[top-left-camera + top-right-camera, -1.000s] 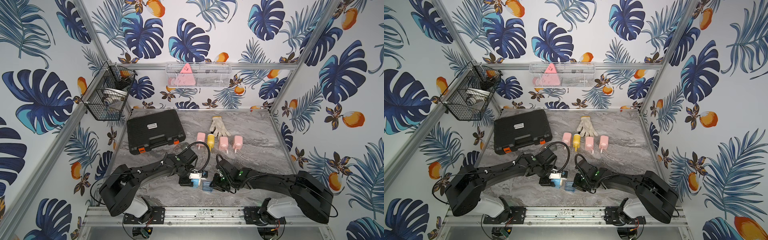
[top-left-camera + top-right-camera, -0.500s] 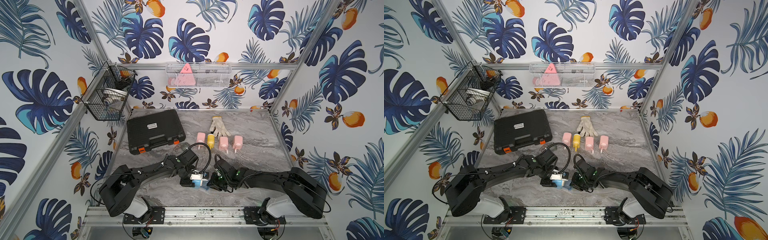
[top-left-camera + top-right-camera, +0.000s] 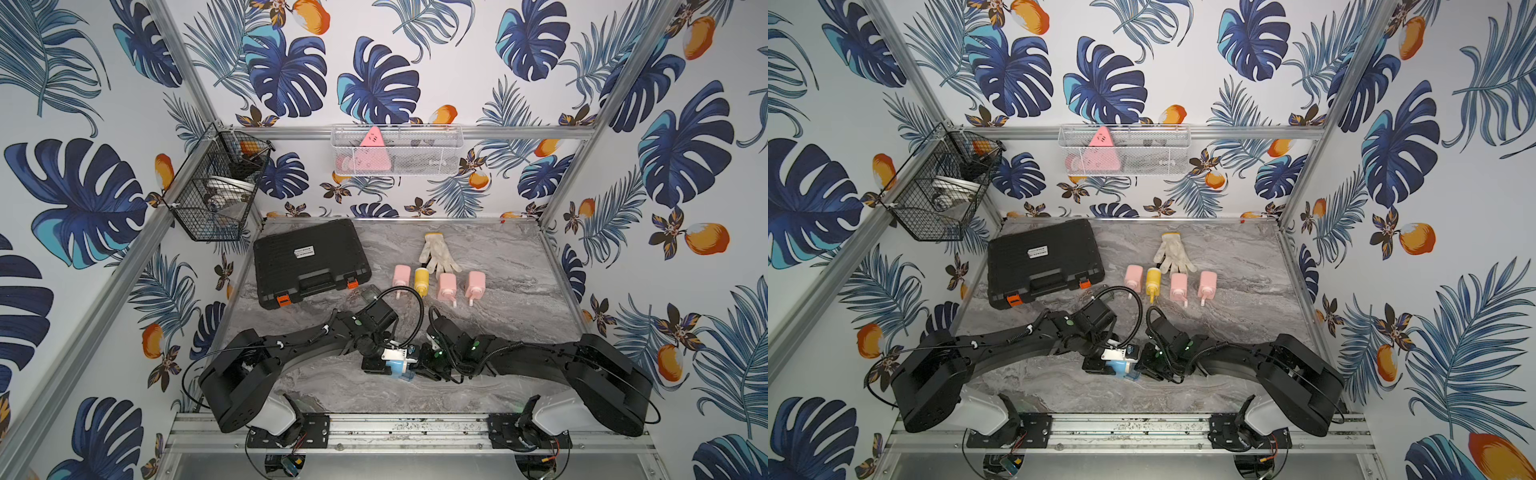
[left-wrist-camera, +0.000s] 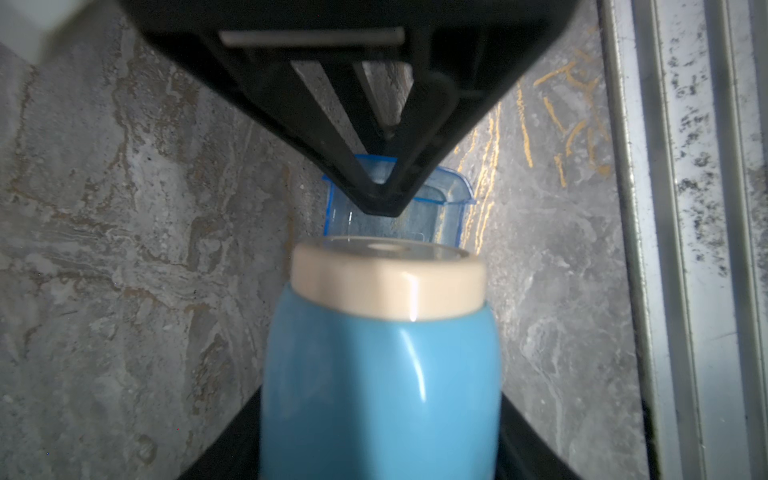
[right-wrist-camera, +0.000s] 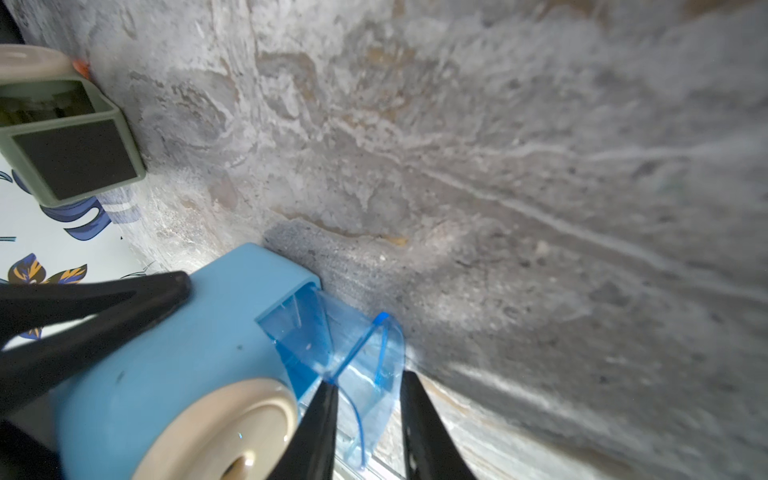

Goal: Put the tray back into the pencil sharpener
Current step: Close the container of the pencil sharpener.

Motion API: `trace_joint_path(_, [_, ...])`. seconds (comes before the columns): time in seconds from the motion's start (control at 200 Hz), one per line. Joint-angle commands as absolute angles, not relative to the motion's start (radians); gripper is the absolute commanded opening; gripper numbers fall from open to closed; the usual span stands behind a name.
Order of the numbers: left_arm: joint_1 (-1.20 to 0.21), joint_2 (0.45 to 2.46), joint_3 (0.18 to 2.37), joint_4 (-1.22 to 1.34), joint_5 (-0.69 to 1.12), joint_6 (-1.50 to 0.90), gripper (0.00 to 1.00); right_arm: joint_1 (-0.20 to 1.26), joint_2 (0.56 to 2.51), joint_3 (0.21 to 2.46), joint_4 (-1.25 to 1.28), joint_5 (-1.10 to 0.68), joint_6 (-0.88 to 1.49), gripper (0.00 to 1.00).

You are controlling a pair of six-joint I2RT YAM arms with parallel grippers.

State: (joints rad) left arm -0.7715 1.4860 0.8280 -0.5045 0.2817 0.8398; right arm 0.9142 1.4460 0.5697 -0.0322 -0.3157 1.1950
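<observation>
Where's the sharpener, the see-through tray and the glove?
sharpener (image 4: 382, 374): left wrist view, blue body.
tray (image 5: 303, 336): right wrist view, clear blue wall.
glove (image 3: 436, 251): a top view, palm.

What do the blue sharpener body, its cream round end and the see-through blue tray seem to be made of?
Blue sharpener body: likely glossy moulded plastic; sharp light streaks. Cream round end: probably smooth plastic, softer sheen. See-through blue tray: thin tinted plastic; table shows through.

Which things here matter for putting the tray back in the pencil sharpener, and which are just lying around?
For the job:
- pencil sharpener
- clear blue tray

Just lying about:
- black tool case
- work glove
- three pink bottles
- yellow bottle
- black wire basket
- white mesh basket
</observation>
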Motion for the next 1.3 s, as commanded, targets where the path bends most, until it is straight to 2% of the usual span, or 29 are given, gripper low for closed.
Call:
trace_joint_path(0.0, [-0.775, 1.496, 0.815, -0.517, 0.281, 0.860, 0.59, 0.913, 1.402, 0.549, -0.013, -0.306, 1.219, 0.32])
trace_joint_path(0.14, [-0.775, 1.496, 0.813, -0.510, 0.279, 0.859, 0.59, 0.902, 1.268, 0.495, -0.091, -0.216, 1.228, 0.38])
trace_joint_path(0.21, [-0.775, 1.499, 0.815, -0.511, 0.279, 0.856, 0.59, 0.901, 1.218, 0.465, -0.133, -0.161, 1.235, 0.37])
trace_joint_path(0.265, [-0.776, 1.503, 0.816, -0.508, 0.279, 0.855, 0.59, 0.901, 1.207, 0.451, -0.153, -0.145, 1.234, 0.33])
trace_joint_path(0.401, [-0.776, 1.509, 0.818, -0.508, 0.281, 0.853, 0.58, 0.906, 1.275, 0.436, -0.068, -0.220, 1.229, 0.22])
trace_joint_path(0.551, [-0.777, 1.507, 0.815, -0.505, 0.282, 0.851, 0.58, 0.932, 1.358, 0.453, 0.051, -0.261, 1.231, 0.17])
trace_joint_path(0.861, [-0.778, 1.517, 0.817, -0.500, 0.288, 0.851, 0.58, 0.936, 1.491, 0.460, 0.272, -0.335, 1.273, 0.15])
trace_joint_path(1.297, [-0.779, 1.523, 0.819, -0.500, 0.285, 0.846, 0.57, 0.936, 1.574, 0.458, 0.387, -0.360, 1.308, 0.16])
